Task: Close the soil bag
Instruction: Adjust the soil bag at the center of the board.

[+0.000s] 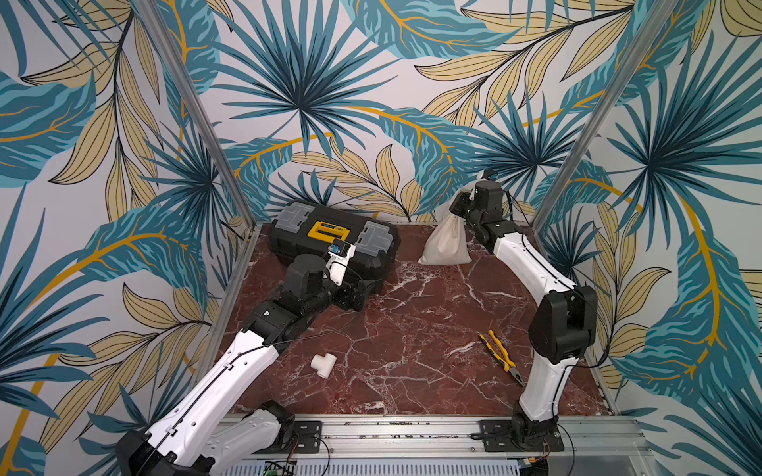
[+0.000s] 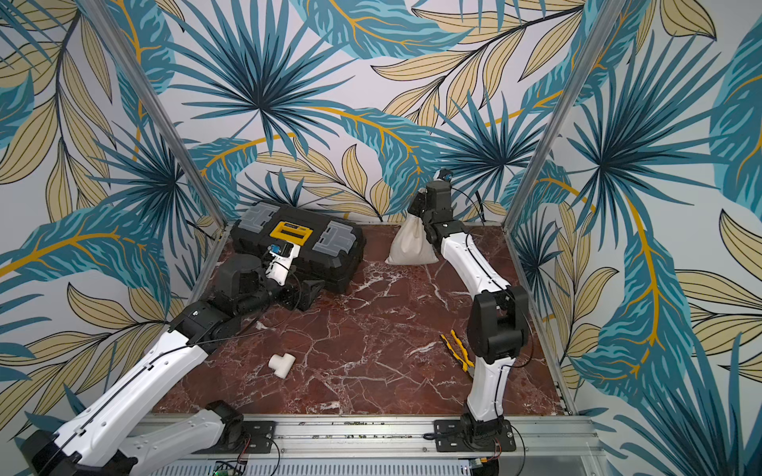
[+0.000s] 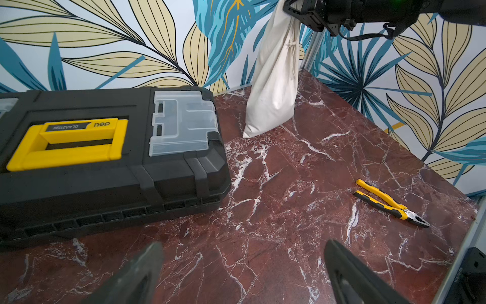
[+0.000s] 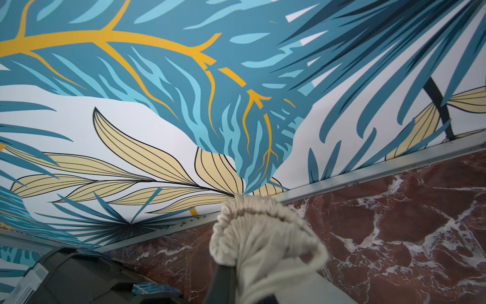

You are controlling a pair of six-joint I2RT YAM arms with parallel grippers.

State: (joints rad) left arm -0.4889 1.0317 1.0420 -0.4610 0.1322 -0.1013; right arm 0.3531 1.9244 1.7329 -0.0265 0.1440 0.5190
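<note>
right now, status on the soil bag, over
Left pincer open, empty, over the table. Right pincer shut on neck of soil bag. Bag upright, base on the table, hem gathered. Toolbox and pliers stand apart from it.

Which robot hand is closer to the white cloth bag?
Right. The right gripper is shut on the gathered top of the soil bag. The left gripper hangs open by the black toolbox, well apart.
</note>
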